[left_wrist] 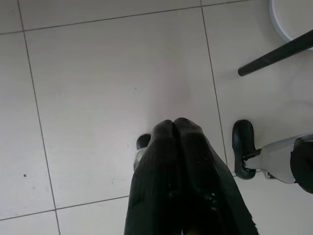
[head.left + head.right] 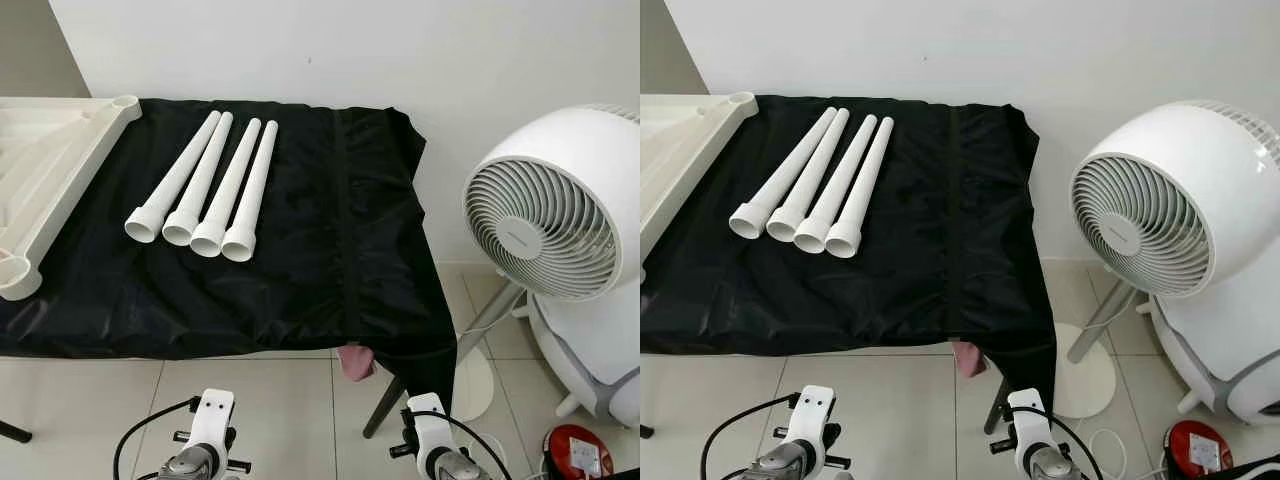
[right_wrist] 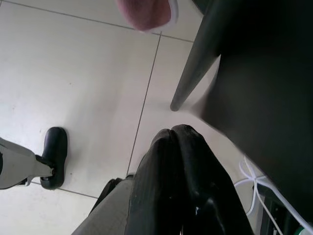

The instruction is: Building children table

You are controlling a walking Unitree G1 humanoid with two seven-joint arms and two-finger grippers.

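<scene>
Black-draped table (image 2: 300, 290) holds four legs (image 2: 205, 185), far above both closed pincers.

Surface (image 2: 380, 330) draped in black cloth (image 2: 330, 250), bearing four white tubular legs (image 2: 205, 185) side by side and a white tabletop panel (image 2: 50, 170) at its left end.

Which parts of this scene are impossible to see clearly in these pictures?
- Cream plastic tabletop: cut off by the head views' left edge.
- Pink object: mostly hidden under the black cloth.
- White round fan: cut off by the right edge.
- Left hand and right hand: fingers together, pointing at the floor.
</scene>
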